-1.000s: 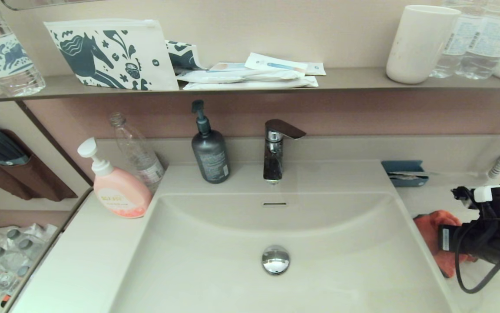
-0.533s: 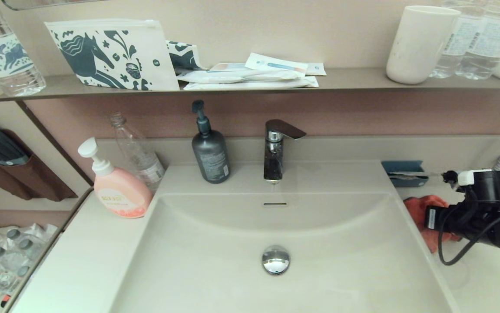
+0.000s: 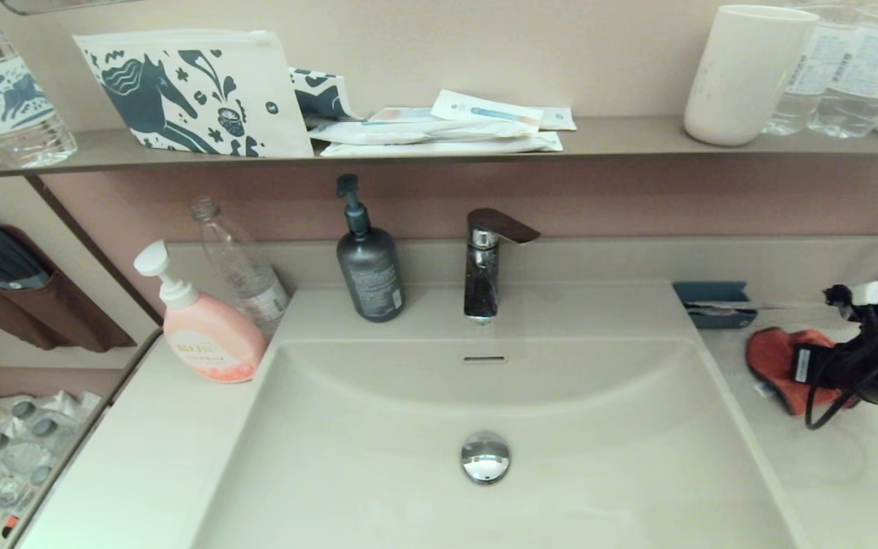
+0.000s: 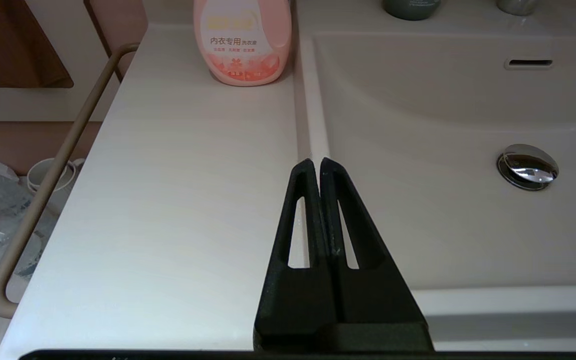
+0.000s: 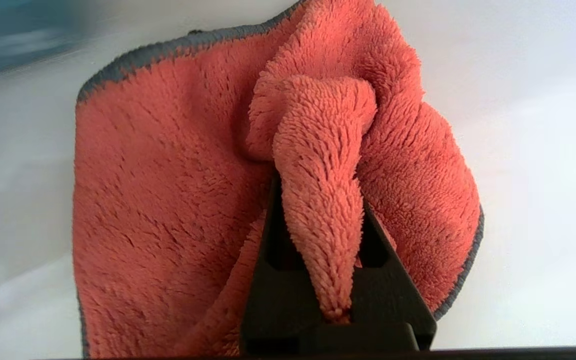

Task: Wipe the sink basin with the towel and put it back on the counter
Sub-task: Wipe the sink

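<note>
Head camera overlooks the sink basin (image 3: 484, 427); left wrist camera shares it closer.

Off-white counter (image 3: 179, 450), pink pump bottle (image 3: 206, 335), grey dispenser (image 3: 368, 271), towel (image 3: 774, 358)

We see the sink basin (image 3: 377, 457) open across the lower centre; a faucet (image 3: 484, 263) and grey pump bottle (image 3: 368, 263) block its upper edge, a pink bottle (image 3: 202, 328) at centre left.

Bathroom: sink basin (image 3: 408, 473), faucet (image 3: 483, 267), soap dispenser (image 3: 368, 263).
</note>
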